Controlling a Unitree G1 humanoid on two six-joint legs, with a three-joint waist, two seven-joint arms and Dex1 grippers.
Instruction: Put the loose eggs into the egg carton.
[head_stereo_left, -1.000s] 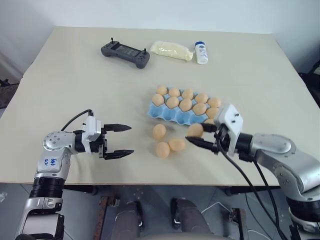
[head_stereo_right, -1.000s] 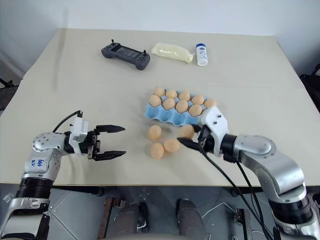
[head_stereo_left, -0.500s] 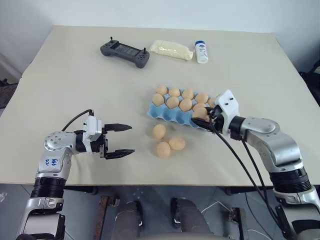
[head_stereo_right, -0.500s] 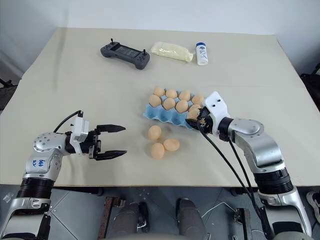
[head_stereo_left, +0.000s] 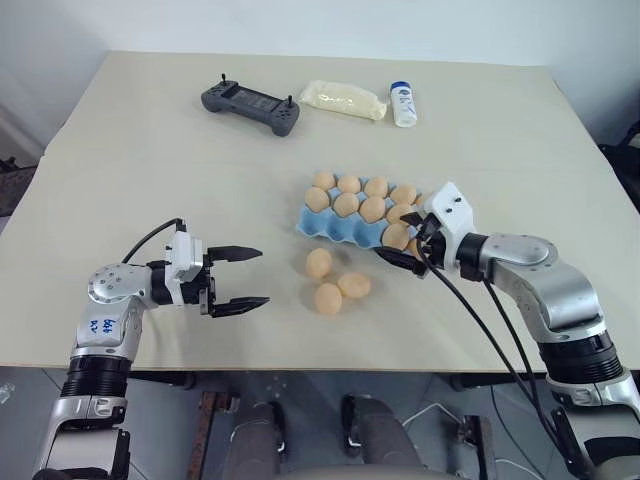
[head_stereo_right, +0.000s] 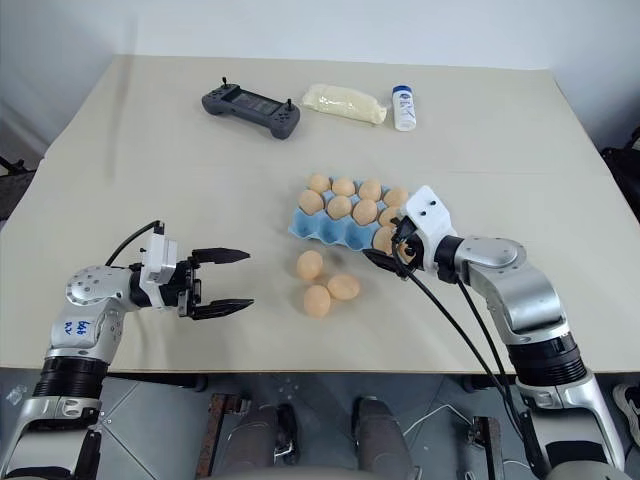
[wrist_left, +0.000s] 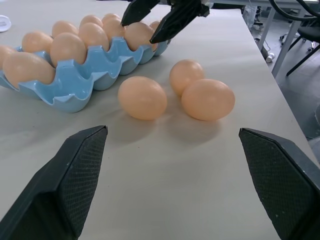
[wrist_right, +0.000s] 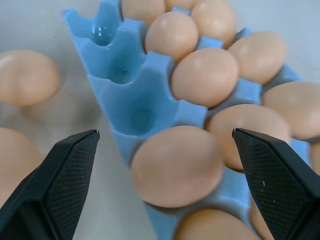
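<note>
The light blue egg carton (head_stereo_left: 335, 228) lies at mid-table with eggs in most of its cups. Three loose eggs (head_stereo_left: 318, 262) (head_stereo_left: 327, 298) (head_stereo_left: 353, 286) rest on the table just in front of it. My right gripper (head_stereo_left: 400, 238) is open at the carton's near right corner. An egg (wrist_right: 177, 165) sits in a near-row cup between its spread fingers, touched by neither. The near-row cups (wrist_right: 140, 114) left of that egg are empty. My left gripper (head_stereo_left: 262, 276) is open and level above the table, left of the loose eggs (wrist_left: 142, 97), with nothing in it.
A dark grey controller (head_stereo_left: 251, 105), a pale yellow wrapped packet (head_stereo_left: 344, 100) and a small white bottle (head_stereo_left: 403, 105) lie along the far side of the table. The table's near edge runs a little below my left gripper.
My right gripper carried an egg from near the loose eggs to the carton's near right corner, then opened, leaving the egg in a cup. The left arm stayed still.
</note>
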